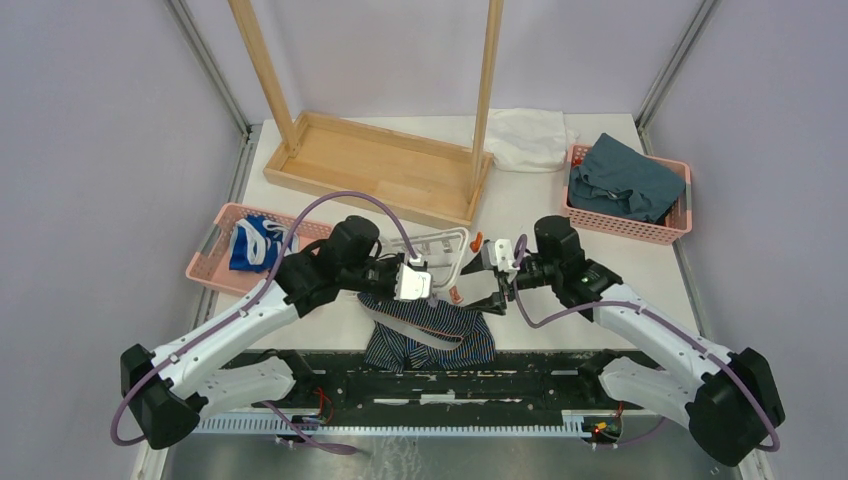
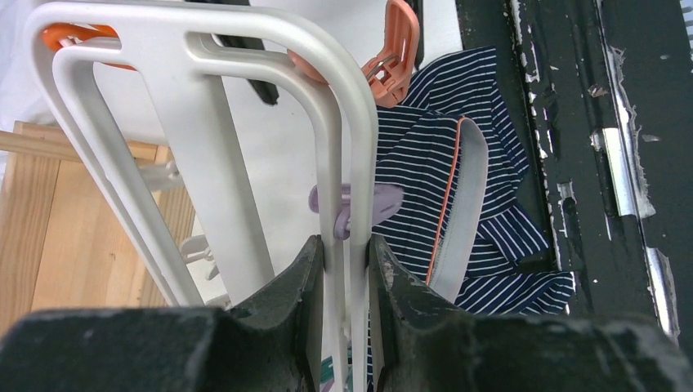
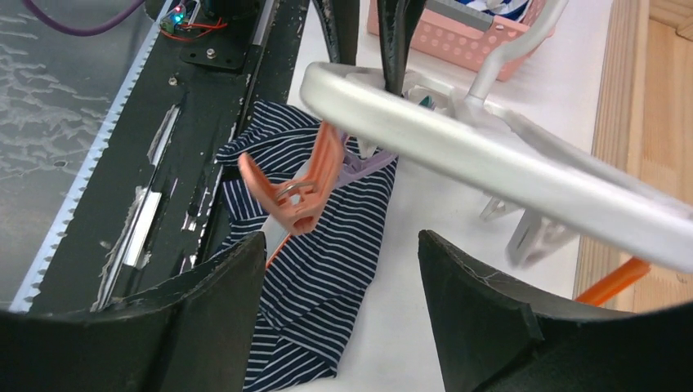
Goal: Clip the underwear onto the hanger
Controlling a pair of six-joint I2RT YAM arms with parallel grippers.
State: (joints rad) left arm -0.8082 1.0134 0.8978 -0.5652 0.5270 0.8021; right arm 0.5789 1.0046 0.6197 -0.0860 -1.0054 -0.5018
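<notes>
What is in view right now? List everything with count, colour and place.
underwear: one, navy pinstriped, near table edge, centre
hanger: one, white, held up at table centre
clips: several, orange, lilac and white, dangling from the hanger
wooden rack: one, light wood, far centre
left basket: one, pink, mid-left
right basket: one, pink, far right
blue-and-white garment: one, in the left basket
teal cloth: one, in the right basket
white cloth: one, far side, beside the wooden rack
left end effector: black, shut on the hanger
right end effector: black, open, near the orange clip
</notes>
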